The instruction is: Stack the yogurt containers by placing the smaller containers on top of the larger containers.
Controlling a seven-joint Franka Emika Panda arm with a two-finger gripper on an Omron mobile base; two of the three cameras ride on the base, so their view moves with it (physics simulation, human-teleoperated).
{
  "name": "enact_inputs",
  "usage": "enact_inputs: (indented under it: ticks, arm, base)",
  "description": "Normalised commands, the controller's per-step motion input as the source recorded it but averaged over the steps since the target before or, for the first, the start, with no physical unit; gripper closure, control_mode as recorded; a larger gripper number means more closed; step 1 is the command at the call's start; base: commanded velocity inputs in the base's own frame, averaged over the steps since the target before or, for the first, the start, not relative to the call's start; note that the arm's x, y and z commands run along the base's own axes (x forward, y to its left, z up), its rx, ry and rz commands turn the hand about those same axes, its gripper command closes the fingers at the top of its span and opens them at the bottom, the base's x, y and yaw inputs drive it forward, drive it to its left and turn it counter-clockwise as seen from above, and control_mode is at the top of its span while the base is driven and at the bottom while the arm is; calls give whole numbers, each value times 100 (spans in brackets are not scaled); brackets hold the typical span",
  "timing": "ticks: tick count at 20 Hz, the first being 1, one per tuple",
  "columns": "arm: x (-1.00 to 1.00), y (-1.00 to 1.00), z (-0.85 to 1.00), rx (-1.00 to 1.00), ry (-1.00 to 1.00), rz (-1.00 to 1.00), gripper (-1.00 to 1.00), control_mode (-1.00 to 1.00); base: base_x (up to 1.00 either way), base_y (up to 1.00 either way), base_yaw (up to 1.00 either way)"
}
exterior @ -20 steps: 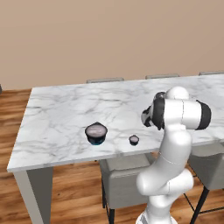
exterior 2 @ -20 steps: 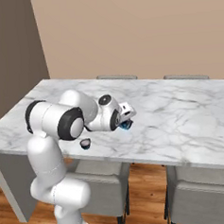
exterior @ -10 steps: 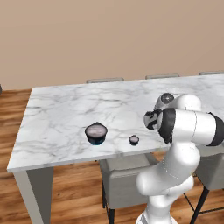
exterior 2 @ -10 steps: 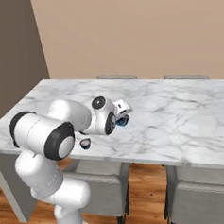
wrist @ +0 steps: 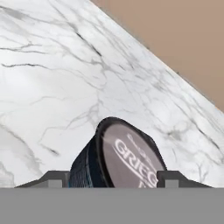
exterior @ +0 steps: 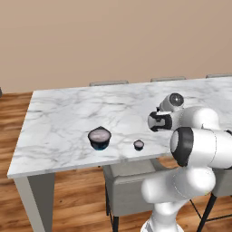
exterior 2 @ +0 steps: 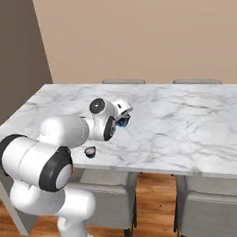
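The medium yogurt container [wrist: 120, 157], dark blue with a pale printed top, sits tilted between my finger tips, and my gripper [wrist: 111, 179] is shut on it. From the right base it shows as a blue cup [exterior 2: 123, 121] under my gripper [exterior 2: 122, 115], above the marble table [exterior 2: 191, 125]. The large container [exterior: 99, 137] stands near the table's front edge, left of my gripper [exterior: 156, 121]. The tiny container [exterior: 138, 145] stands between them, closer to the edge, and shows again as a tiny container [exterior 2: 90, 152] beside my arm.
The table [exterior: 59, 122] is a long marble slab with a beige wall behind it. Grey chairs [exterior: 131, 181] [exterior 2: 212, 209] are tucked under its front edge, and more chair backs [exterior: 108, 83] show along the far side.
My arm's elbow has swung down and outward toward the cameras. The hand with the medium container has shifted only slightly. The large and tiny containers have not moved.
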Motion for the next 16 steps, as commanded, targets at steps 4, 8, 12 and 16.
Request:
enact_inputs:
  ticks: [4,8,12,16]
  arm:
    - [-1,19,61,0,0,9,100,-100]
    - [-9,36,45,-1,0,11,100,-100]
    - [-14,58,20,-6,0,12,100,-100]
    - [-10,71,12,-8,-1,8,100,-100]
  base:
    - [0,0,0]
    - [0,0,0]
    - [0,0,0]
    - [0,0,0]
